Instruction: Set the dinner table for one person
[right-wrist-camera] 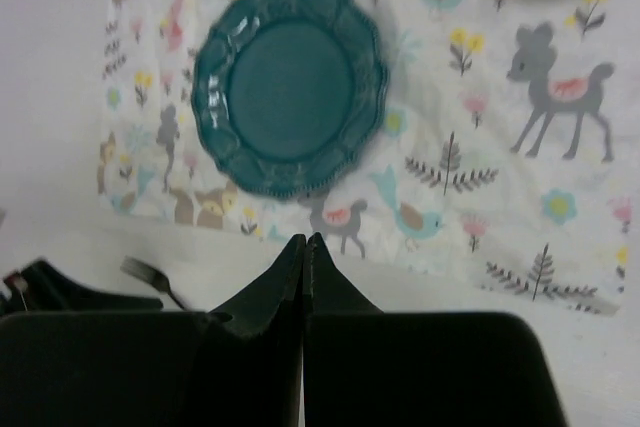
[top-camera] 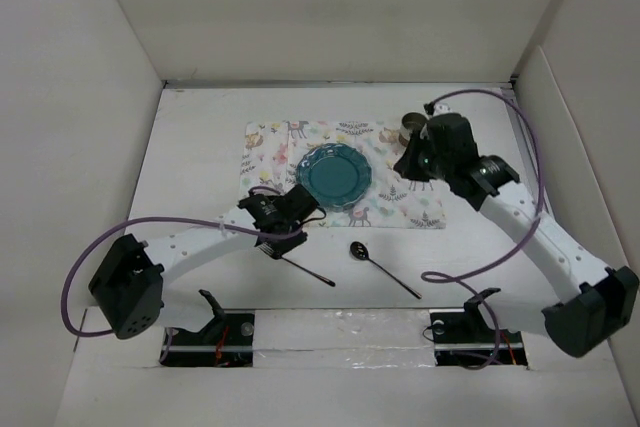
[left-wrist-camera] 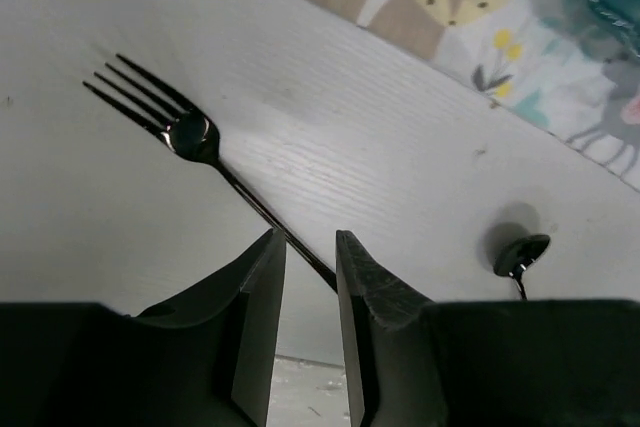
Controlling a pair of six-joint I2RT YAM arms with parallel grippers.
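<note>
The white dinner table (top-camera: 200,147) holds an animal-print placemat (top-camera: 270,147) with a teal plate (top-camera: 335,175) on it. A dark fork (left-wrist-camera: 190,132) lies on the table in front of the mat. Its handle (top-camera: 310,272) runs between the parted jaws of my left gripper (left-wrist-camera: 310,237), which is low over it (top-camera: 287,242). A dark spoon (top-camera: 358,249) lies to the right of the fork. My right gripper (right-wrist-camera: 305,239) is shut and empty above the mat's right part (top-camera: 412,172). A metal cup (top-camera: 411,131) stands just behind it.
White wall panels enclose the table on three sides. The plate (right-wrist-camera: 288,85) and the mat (right-wrist-camera: 480,177) fill the right wrist view, with the fork (right-wrist-camera: 145,272) at lower left. The spoon bowl (left-wrist-camera: 522,252) shows at the right of the left wrist view.
</note>
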